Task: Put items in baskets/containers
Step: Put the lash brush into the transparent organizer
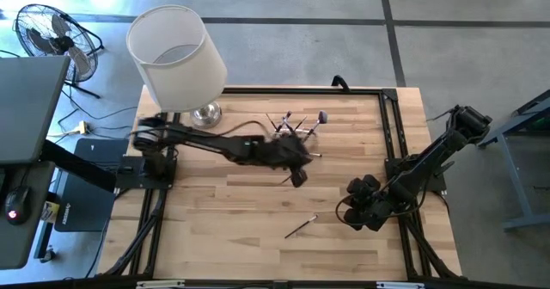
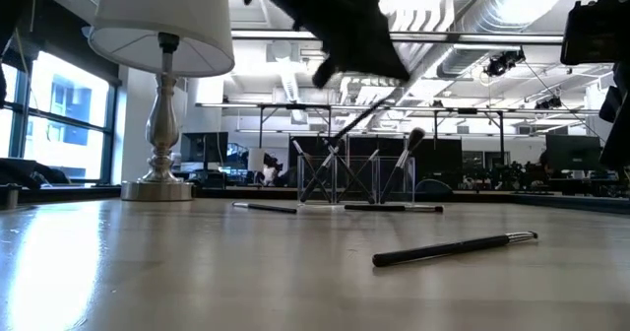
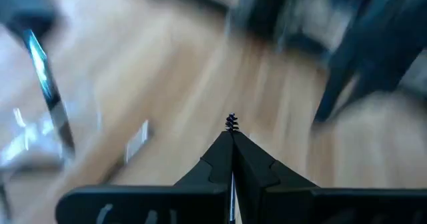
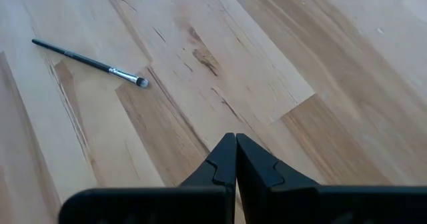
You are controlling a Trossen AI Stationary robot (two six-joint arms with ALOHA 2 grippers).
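Clear holder (image 2: pixel 345 178) sits just ahead; my left gripper (image 1: pixel 297 177), fingers pinched on 1 brush (image 2: pixel 345 134), must tip it in. Right gripper (image 1: pixel 365 212) waits closed, empty.

Bright, even light floods the wooden table (image 1: pixel 258 203), shadows barely there. Left wrist view is heavily motion-smeared all over. In the low view, ceiling lights (image 2: pixel 433 6) glare at upper right, and the left arm (image 2: pixel 335 26) is a dark, blurred silhouette up top.
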